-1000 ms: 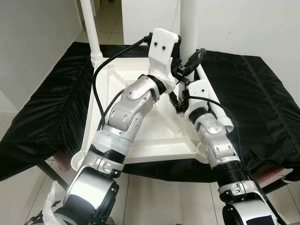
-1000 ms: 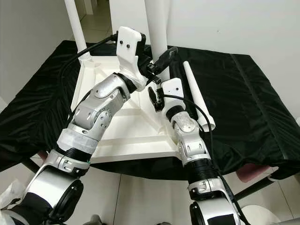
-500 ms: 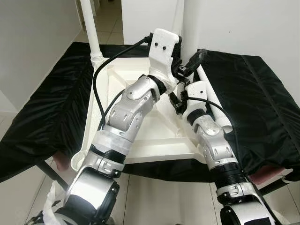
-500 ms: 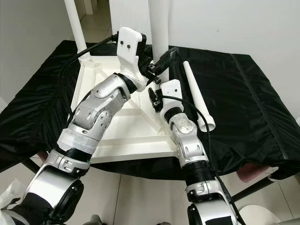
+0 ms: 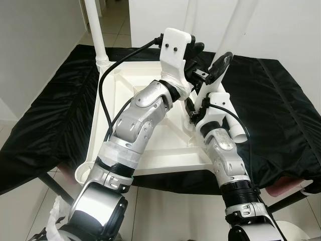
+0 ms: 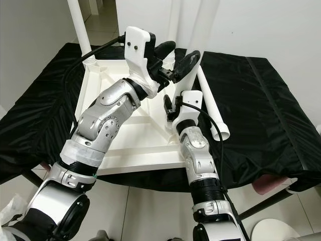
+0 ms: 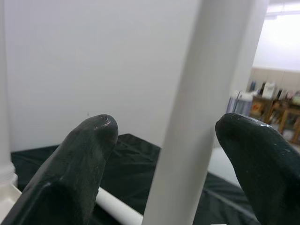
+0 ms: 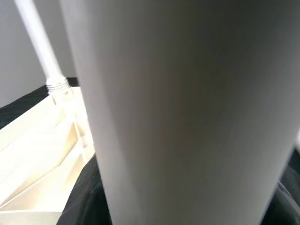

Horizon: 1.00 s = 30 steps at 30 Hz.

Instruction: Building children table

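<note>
Since 1.0 s ago our right claw (image 6: 186,61) dipped slightly; whether it's spread, we can't tell. Upturned white tabletop (image 5: 150,143) lies on black-draped counter (image 5: 55,115). Farther, left claw (image 7: 171,140) is spread around upright leg (image 7: 197,117). Loose leg (image 6: 213,108) lies beside.

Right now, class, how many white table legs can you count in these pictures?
4: one upright leg at the tabletop's far-left corner, one at the far-right corner, one upright between both grippers, one loose on the black cloth. Others may be hidden.

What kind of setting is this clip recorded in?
Probably a room in a home, used as an assembly spot: tiled floor, plain white wall, and an upturned white tabletop on a black-draped stand.
</note>
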### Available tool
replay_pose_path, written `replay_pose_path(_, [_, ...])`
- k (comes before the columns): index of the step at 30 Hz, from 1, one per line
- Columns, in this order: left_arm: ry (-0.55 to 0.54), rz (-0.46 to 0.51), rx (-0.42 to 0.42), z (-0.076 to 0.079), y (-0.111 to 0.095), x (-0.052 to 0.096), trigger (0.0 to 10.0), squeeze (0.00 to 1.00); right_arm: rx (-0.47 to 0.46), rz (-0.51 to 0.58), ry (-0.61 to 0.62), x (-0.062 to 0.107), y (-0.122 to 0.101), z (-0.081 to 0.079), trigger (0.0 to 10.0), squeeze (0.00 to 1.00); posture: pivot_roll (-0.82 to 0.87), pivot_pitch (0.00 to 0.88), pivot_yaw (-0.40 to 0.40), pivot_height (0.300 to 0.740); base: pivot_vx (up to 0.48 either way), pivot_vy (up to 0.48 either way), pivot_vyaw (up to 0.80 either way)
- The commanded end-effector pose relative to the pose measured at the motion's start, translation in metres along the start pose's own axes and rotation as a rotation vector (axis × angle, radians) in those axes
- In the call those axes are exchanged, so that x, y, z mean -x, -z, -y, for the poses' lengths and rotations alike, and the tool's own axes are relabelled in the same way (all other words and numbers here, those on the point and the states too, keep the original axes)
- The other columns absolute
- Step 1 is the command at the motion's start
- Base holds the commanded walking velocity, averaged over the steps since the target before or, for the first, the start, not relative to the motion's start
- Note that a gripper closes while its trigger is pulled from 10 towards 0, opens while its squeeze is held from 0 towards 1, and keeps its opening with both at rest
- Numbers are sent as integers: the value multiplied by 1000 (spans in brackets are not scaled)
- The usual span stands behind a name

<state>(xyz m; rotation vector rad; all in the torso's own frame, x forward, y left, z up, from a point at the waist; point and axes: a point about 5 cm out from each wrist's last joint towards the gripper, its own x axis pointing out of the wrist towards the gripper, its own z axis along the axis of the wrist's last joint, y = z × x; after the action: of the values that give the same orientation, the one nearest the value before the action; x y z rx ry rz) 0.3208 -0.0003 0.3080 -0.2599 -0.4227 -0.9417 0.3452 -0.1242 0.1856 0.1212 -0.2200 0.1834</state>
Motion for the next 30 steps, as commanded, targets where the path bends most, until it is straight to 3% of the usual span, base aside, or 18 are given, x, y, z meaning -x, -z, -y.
replay_pose_path(1, [55,0,36,1,0,3,10000,0,-8,3,18,2,-1,3,10000,0,-12,32,4,740,0,0,0])
replay_pose_path(11, [-23,-39,62,-12,9,21,10000,0,-11,4,91,15,0,18,10000,0,-10,30,-18,740,0,0,0])
replay_pose_path(18, [-154,-147,-49,-29,30,41,10000,0,21,40,103,21,-8,18,10000,0,-15,26,-26,740,0,0,0])
replay_pose_path(24, [-238,-191,-55,-38,42,55,10000,0,45,34,98,27,-9,18,10000,0,-24,35,-22,740,0,0,0])
replay_pose_path(26, [-311,-264,-127,-43,57,68,10000,0,27,46,85,32,-14,16,10000,0,-33,44,-19,740,0,0,0])
replay_pose_path(30, [-292,-285,-114,-40,64,77,10000,0,44,58,95,37,-16,17,10000,0,-43,53,-14,740,0,0,0])
